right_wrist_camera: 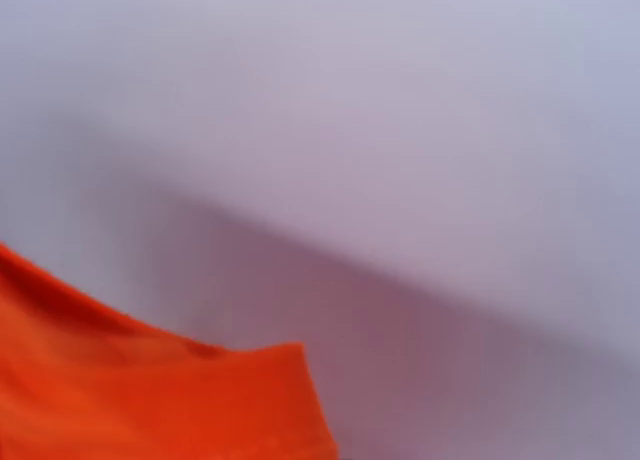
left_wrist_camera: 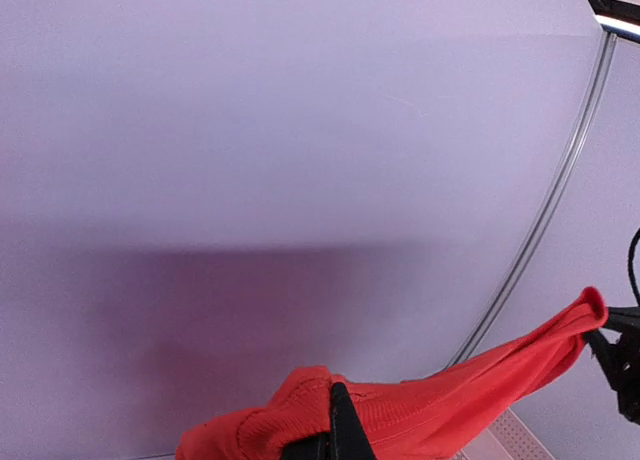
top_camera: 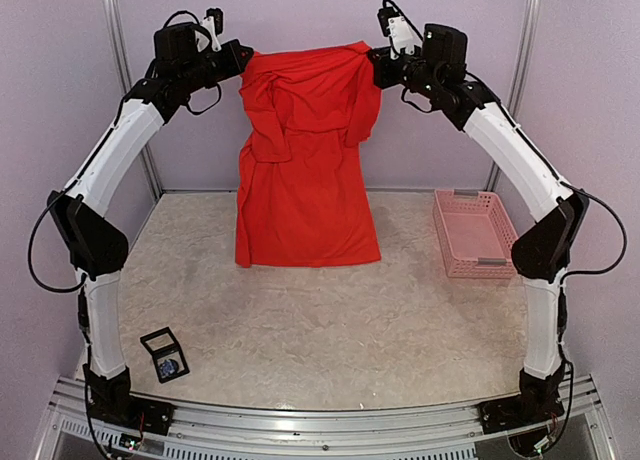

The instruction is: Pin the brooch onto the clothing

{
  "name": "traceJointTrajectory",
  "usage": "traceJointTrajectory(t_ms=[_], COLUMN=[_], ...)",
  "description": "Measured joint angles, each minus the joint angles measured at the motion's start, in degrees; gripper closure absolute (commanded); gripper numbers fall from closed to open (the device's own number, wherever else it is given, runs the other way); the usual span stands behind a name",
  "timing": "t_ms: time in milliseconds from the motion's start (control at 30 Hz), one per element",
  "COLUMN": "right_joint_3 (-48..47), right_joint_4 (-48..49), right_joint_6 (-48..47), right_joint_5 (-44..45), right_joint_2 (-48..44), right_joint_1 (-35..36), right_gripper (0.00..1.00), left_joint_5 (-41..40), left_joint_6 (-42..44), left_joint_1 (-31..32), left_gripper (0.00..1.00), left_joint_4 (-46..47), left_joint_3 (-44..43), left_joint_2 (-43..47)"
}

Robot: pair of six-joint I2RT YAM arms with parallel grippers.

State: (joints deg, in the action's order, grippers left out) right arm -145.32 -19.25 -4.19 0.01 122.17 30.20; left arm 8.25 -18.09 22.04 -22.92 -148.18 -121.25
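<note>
Left tool (top_camera: 243, 60), right tool (top_camera: 375, 66) tight on T-shirt (top_camera: 305, 170); pink basket (top_camera: 475, 232), black box (top_camera: 165, 356) below.

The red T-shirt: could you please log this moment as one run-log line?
left end effector: shut on T-shirt | right end effector: shut on T-shirt | T-shirt: held up, hem on table

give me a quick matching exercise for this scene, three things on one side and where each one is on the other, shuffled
Things:
1. red T-shirt
2. pink basket
3. small black case

Places:
A. near left corner of the table, by the left arm's base
B. held up between the left gripper and the right gripper
C. right side of the table

Pairs: 1-B, 2-C, 3-A
</note>
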Motion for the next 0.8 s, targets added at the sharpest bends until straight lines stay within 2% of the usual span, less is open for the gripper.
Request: traceJointTrajectory(t_ms=[67, 167, 267, 333, 400, 433, 600, 700, 733, 800], right_joint_3=[1.97, 4.33, 14.78, 25.88, 37.73, 45.92, 72.35, 82.62, 85.46, 88.30], right_joint_4=[3.52, 6.03, 7.10, 7.72, 8.92, 9.22, 5.73, 1.51, -0.31, -2.84], right_joint_6=[-1.53, -3.82, -5.25, -5.49, -5.51, -5.53, -5.44, -3.43, -2.45, 0.31], right_joint_5=[-0.33, -1.38, -2.80, -3.98, -4.66, -5.14, -5.09, -4.79, -4.66, -4.96], right_joint_2=[-2.14, -6.36, -14.58, -21.11, -26.58, -29.70, -34.12, -33.90, -33.90, -33.88], right_joint_1=[-0.26, 0.02, 0.48, 0.55, 0.70, 0.98, 5.49, 11.37, 13.86, 17.84], right_gripper=[1.00, 1.00, 1.00, 1.00, 1.00, 1.00, 0.98, 0.74, 0.66, 0.50], left_joint_5=[-1.01, -0.79, 0.31, 0.26, -0.39, -0.96, -2.12, -2.12, -2.16, -1.68], left_joint_6=[1.22, 3.10, 4.83, 5.38, 5.57, 5.53, 0.26, -4.74, -6.45, -9.68], left_joint_1=[-0.81, -0.87, 0.28, 1.38, 3.23, 4.42, 10.19, 12.70, 13.73, 16.41], left_gripper=[1.00, 1.00, 1.00, 1.00, 1.00, 1.00, 1.00, 1.00, 0.94, 0.75], left_joint_4=[4.52, 6.38, 6.23, 6.67, 7.15, 7.30, 7.08, 6.45, 5.66, 4.63], left_joint_3=[7.06, 14.53, 18.40, 24.33, 34.05, 39.54, 70.31, 87.23, 91.41, 98.79], left_joint_2=[2.84, 7.50, 12.33, 17.20, 23.37, 26.34, 36.52, 37.57, 37.64, 38.73])
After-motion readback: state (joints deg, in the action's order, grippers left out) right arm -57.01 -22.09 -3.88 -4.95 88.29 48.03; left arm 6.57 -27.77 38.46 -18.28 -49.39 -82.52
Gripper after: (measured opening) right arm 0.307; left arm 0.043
